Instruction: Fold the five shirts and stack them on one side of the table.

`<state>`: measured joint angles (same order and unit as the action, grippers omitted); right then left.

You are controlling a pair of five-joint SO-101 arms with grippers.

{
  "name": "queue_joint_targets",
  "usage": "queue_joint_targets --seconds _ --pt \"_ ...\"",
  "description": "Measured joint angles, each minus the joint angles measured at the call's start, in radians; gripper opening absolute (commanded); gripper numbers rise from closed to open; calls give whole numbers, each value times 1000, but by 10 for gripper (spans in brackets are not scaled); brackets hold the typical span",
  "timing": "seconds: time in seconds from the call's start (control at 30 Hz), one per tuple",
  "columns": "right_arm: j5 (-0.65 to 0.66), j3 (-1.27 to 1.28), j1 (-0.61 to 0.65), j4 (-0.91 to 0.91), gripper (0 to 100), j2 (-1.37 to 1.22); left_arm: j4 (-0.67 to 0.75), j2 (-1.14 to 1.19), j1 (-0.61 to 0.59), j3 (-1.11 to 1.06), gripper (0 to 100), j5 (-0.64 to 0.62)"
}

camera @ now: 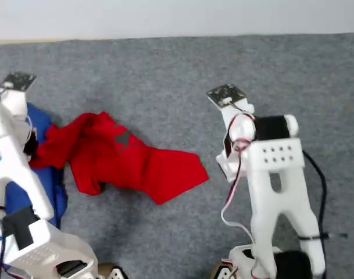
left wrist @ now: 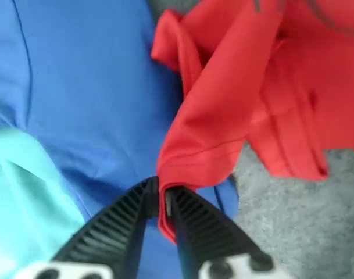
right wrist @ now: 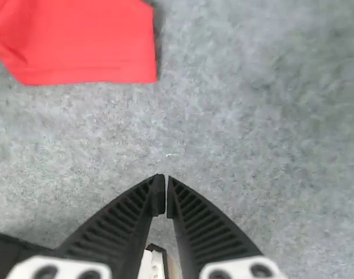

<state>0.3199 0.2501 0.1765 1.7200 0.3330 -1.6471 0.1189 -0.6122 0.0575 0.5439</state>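
Hem of red shirt (left wrist: pixel 252 87) tight in left claw (left wrist: pixel 161 200); right claw (right wrist: pixel 165 195) closed, empty, apart.

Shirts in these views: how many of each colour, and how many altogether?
red shirt: 1
blue shirt: 1
turquoise shirt: 1
Total: 3 visible

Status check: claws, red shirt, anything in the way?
Left claw shut on the red shirt hem, above the blue shirt. Right claw shut, empty, over grey mat. Red shirt crumpled, unfolded, one end overlapping the blue shirt.
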Motion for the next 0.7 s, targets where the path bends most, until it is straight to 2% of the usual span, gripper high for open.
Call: queue_joint_targets --seconds 0.17,0.37,0.47,0.57,0.7 --pt "0 -120 17 -2 9 -140 84 0 -55 -106 2 0" --pt "0 -259 106 -3 15 -319 126 0 -89 -123 5 0" --pt "-18 -322 149 -14 104 -416 126 0 -87 -123 30 0" --pt "-110 -368 161 -15 199 -509 124 0 -87 -123 105 0" --pt "-183 -382 172 -17 210 -592 115 0 -89 -123 152 0"
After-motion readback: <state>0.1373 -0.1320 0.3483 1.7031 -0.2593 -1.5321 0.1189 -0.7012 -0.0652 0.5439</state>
